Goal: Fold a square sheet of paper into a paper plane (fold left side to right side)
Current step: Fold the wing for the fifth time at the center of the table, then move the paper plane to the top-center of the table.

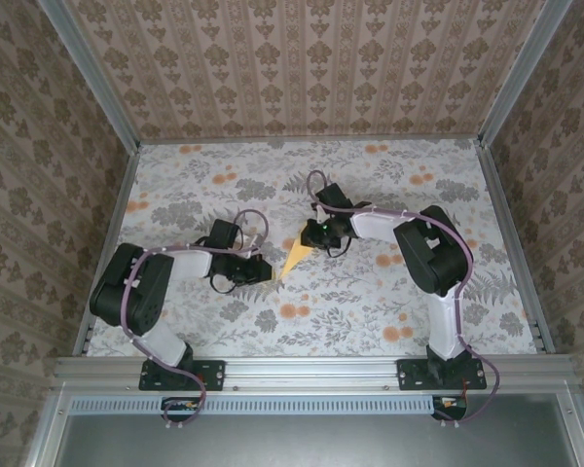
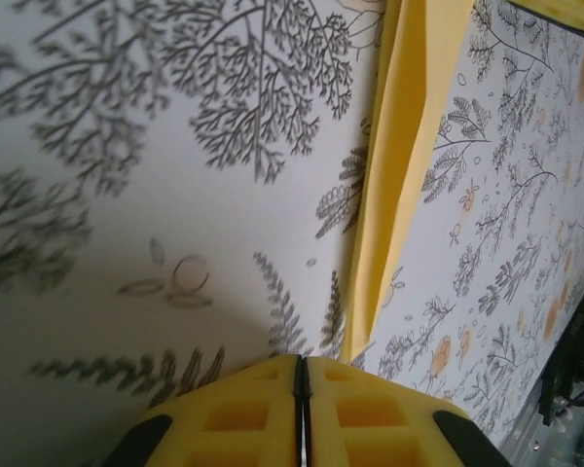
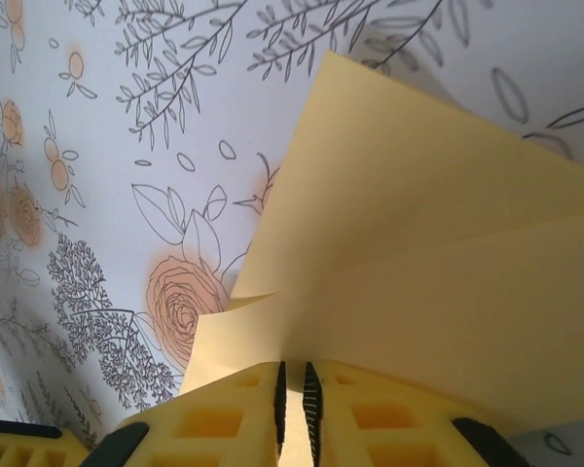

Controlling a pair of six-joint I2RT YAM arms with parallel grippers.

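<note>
From above, I am seeing the paper plane (image 1: 294, 261) lying on the table (image 1: 370, 302) between left tool (image 1: 266, 272) and right tool (image 1: 312, 242).
Left wrist: tool pads (image 2: 263, 409) pressing together, plane tip (image 2: 355, 336) just beside.
Right wrist: tool (image 3: 292, 375) slightly open over the plane's edge (image 3: 419, 272).

Quick tally, folks: two arms, the left arm (image 1: 141, 282) and the right arm (image 1: 438, 263). Two grippers, the left gripper (image 2: 302, 389) and the right gripper (image 3: 292, 389). Each shows two yellow fingers (image 2: 234, 413), so that's four. One paper (image 1: 294, 259), just one yellow piece! Two bases at the near rail: left base (image 1: 180, 375), right base (image 1: 443, 373). Two purple cables, left cable (image 1: 128, 311) and right cable (image 1: 313, 178). One table (image 1: 370, 321), three patterned walls (image 1: 302, 68). Orange flower prints (image 1: 292, 311): too many to count.
</note>
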